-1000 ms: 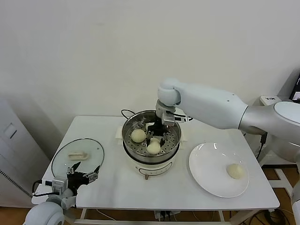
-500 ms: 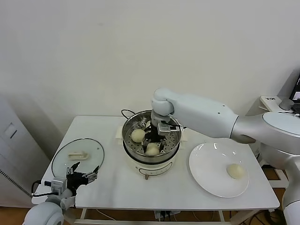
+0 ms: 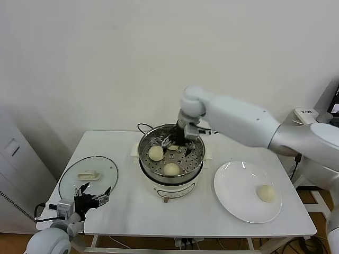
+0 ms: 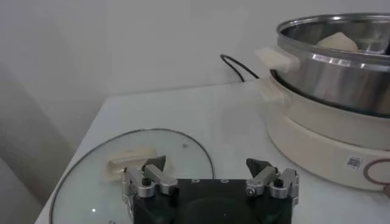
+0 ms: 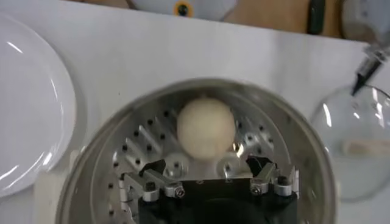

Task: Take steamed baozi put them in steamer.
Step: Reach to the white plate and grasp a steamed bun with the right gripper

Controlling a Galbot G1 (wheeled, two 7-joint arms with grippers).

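Note:
The steamer (image 3: 170, 176), a shiny steel pot on a white base, stands mid-table. Three cream-white baozi lie on its perforated tray, one at the left (image 3: 155, 153), one at the front and one at the back. Another baozi (image 3: 266, 192) rests on the white plate (image 3: 237, 190). My right gripper (image 3: 180, 142) hangs open over the back of the tray, holding nothing. In the right wrist view the front baozi (image 5: 206, 128) lies free just beyond the spread right gripper (image 5: 207, 165). My left gripper (image 3: 92, 200) waits open at the table's front left corner.
A glass lid (image 3: 87, 174) with a cream handle lies flat at the table's left, just ahead of the left gripper (image 4: 207, 164). The steamer's black cord (image 3: 142, 127) runs behind the pot. A wall is close behind the table.
My right gripper has opened and let go of the baozi at the front of the tray, then risen and drawn back over the pot. The left arm has not moved.

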